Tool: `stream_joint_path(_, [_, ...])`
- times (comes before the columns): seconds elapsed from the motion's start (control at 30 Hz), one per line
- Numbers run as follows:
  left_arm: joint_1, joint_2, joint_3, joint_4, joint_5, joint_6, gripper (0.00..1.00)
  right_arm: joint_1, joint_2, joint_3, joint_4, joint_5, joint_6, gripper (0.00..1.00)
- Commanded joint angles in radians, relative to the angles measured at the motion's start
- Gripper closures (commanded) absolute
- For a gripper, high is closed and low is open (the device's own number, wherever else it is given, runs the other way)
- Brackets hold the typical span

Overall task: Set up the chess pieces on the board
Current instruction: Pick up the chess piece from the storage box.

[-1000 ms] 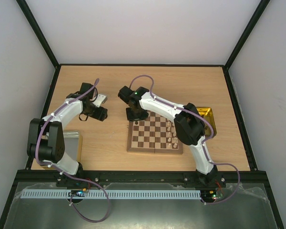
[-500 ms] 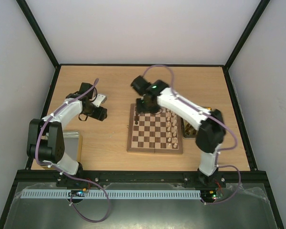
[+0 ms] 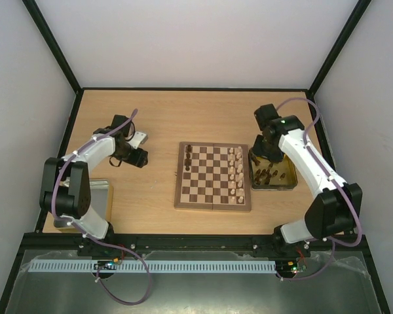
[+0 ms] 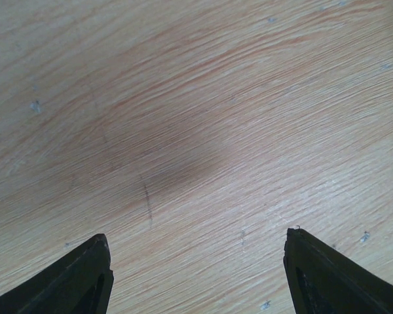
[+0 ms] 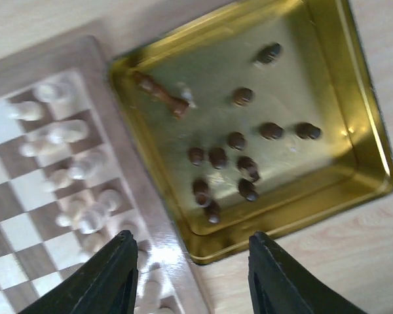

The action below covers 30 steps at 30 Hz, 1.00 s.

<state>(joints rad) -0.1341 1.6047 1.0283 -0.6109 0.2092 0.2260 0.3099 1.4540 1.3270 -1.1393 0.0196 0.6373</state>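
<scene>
Hovering open and empty over the tray (image 5: 365, 111), the right pincer (image 5: 191, 239) faced many unplaced dark pieces (image 5: 236, 140); cream pieces (image 5: 85, 170) lined the board (image 3: 209, 190); the left pincer (image 4: 196, 235) gaped idle.

Right arm (image 3: 308, 157): swung off the board's (image 3: 213, 206) far-left corner and across its far edge; it now reaches over the tray (image 5: 209, 59) on the right.
Right pincer (image 5: 191, 243): a second ago low at the board's corner; now above the tray, jaws apart, nothing between them.
Dark piece (image 3: 188, 150): stands free at the far-left corner, where the pincer covered it before.
Tray: earlier largely hidden under the arm; now in the open, dark pieces (image 3: 265, 174) showing inside.
Cream pieces (image 3: 236, 171): once partly masked by the arm, now in full view.
</scene>
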Motion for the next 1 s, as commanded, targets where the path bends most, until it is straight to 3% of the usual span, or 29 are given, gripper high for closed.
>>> stream_joint_path(0.0, [-0.004,0.039,0.006,-0.007,0.011,0.004,0.29,-0.080,-0.080,-0.103,-0.010,-0.024,-0.006,0.57])
stream_joint_path(0.3, [-0.020,0.075,0.021,-0.012,0.008,0.001,0.29,-0.160,-0.159,-0.322,0.089,-0.080,0.036,0.71])
stream_joint_path(0.47, [-0.027,0.077,0.023,-0.015,0.002,0.001,0.29,-0.194,-0.161,-0.408,0.178,-0.114,0.051,0.72])
stream_joint_path(0.97, [-0.039,0.084,0.031,-0.019,-0.005,-0.001,0.29,-0.269,-0.021,-0.410,0.313,-0.113,0.004,0.72])
